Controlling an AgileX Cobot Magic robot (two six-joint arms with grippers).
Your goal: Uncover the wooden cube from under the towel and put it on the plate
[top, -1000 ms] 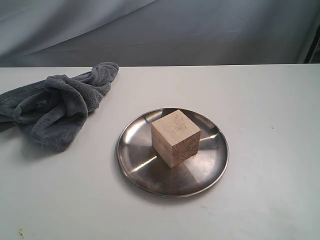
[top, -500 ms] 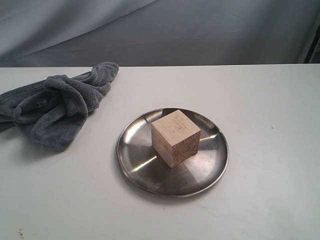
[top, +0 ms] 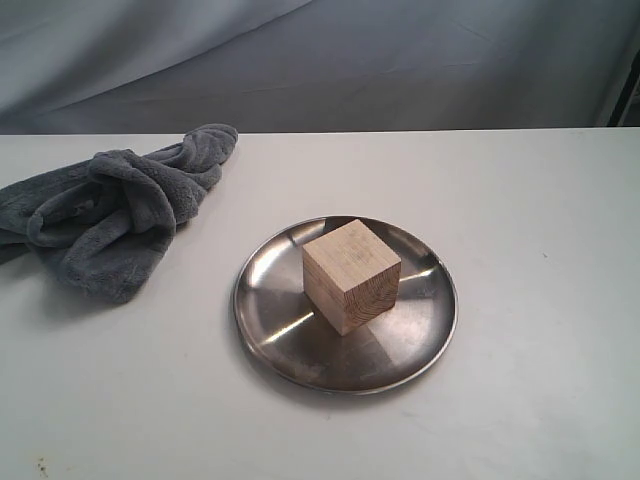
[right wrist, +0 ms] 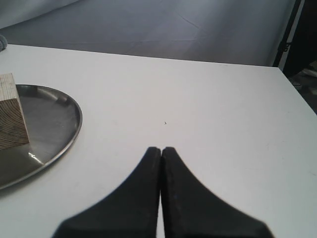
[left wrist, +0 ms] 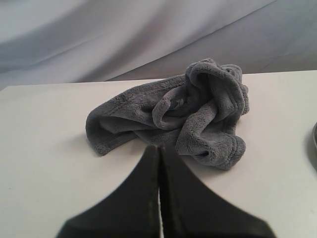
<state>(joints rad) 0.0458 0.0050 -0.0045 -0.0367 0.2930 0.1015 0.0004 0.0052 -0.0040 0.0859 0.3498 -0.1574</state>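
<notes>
The wooden cube (top: 351, 275) stands uncovered in the middle of the steel plate (top: 270, 320), at the table's centre. The grey-blue towel (top: 115, 210) lies crumpled at the left, apart from the plate. Neither arm shows in the exterior view. My left gripper (left wrist: 159, 148) is shut and empty, its tips just short of the towel (left wrist: 188, 111). My right gripper (right wrist: 161, 148) is also shut and empty, over bare table to the right of the plate (right wrist: 59, 124), with a corner of the cube (right wrist: 11, 111) at the frame's edge.
A white table (top: 540, 200) carries everything, backed by a grey cloth drape (top: 400, 60). A dark stand (right wrist: 292, 34) shows past the table's far right corner.
</notes>
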